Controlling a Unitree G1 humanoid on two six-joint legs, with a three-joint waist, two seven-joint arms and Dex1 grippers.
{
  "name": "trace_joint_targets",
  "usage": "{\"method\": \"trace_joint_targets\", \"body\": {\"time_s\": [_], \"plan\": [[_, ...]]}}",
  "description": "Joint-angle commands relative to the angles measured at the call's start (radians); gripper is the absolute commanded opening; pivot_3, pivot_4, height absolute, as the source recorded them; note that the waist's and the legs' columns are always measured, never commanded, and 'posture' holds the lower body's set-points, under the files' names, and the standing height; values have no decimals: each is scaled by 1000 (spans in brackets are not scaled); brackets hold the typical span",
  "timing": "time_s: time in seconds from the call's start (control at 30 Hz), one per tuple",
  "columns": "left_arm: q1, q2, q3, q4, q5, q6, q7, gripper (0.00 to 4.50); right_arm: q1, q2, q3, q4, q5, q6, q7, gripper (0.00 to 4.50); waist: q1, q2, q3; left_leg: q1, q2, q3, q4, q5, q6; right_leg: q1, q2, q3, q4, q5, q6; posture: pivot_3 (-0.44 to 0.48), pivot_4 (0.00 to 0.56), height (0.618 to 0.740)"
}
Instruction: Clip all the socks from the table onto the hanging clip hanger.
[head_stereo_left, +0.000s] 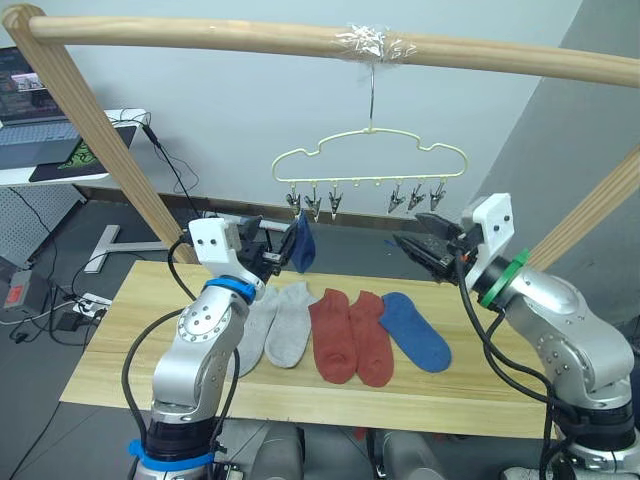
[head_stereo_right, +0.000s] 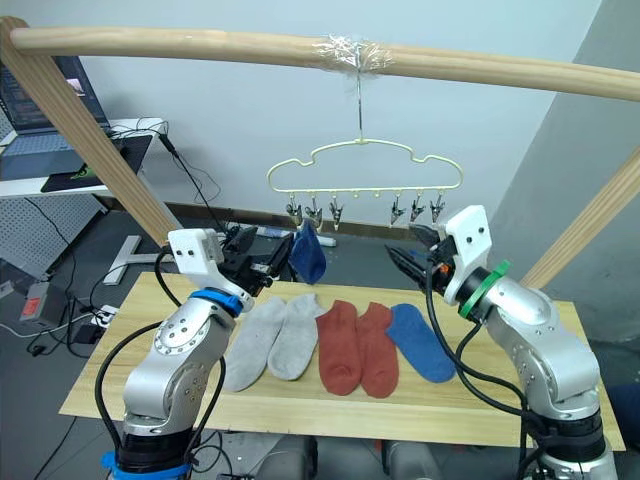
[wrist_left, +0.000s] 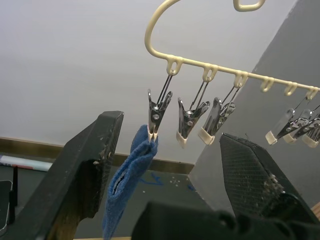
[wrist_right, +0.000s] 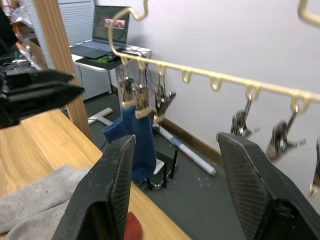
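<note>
The pale-yellow clip hanger (head_stereo_left: 370, 158) hangs by its hook from the taped wooden pole, with a row of metal clips (head_stereo_left: 365, 198) along its bottom. One blue sock (head_stereo_left: 303, 245) dangles from the leftmost clip (wrist_left: 154, 116). My left gripper (head_stereo_left: 277, 259) is open just left of that sock, not holding it. My right gripper (head_stereo_left: 406, 246) is open and empty, below the right-hand clips. On the table (head_stereo_left: 120, 350) lie two grey socks (head_stereo_left: 290, 324), two rust red socks (head_stereo_left: 334, 336) and one blue sock (head_stereo_left: 416, 332) in a row.
The thick wooden pole (head_stereo_left: 200, 36) spans the top, carried by slanted wooden posts at left (head_stereo_left: 100, 130) and right (head_stereo_left: 600, 205). A desk with a laptop (head_stereo_left: 30, 110) stands at the far left, with cables on the floor behind the table.
</note>
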Motion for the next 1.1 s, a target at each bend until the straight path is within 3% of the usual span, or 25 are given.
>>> {"method": "trace_joint_targets", "body": {"time_s": [0.03,0.1,0.53,0.63,0.73,1.1], "plan": [[-45,-18,-21,23,21,-20,-5,2938,-55,-19,-28,-29,41,5,20,2764,0,0,2,0,0,0,0,0,0,0,0,0,0,0,0,9,214,740],[-74,-29,-26,47,29,-15,-3,2370,-80,-27,-32,-28,57,11,24,2764,-1,0,3,0,0,0,0,0,0,0,0,0,0,0,0,8,221,740],[-128,-59,-82,123,80,-2,-19,2370,-119,-129,-50,-33,181,67,130,2764,-2,5,20,-1,0,0,-1,0,0,0,0,0,-1,0,0,-2,236,740],[-152,-70,-94,161,98,-18,-21,2338,-124,-157,-52,-27,199,80,141,3326,-2,4,25,-1,0,0,-1,0,0,0,0,0,-1,0,0,-2,238,740],[-181,-82,-99,202,127,-29,-4,2338,-130,-170,-45,-25,189,73,135,4328,-2,3,29,-1,0,0,-1,0,0,0,0,0,-2,0,0,-13,244,740],[-256,-116,-71,319,204,-77,70,2338,-115,-174,-53,-52,193,85,105,4328,-3,3,39,-2,0,0,-2,0,0,-1,0,0,-3,0,1,-31,251,740]]}}
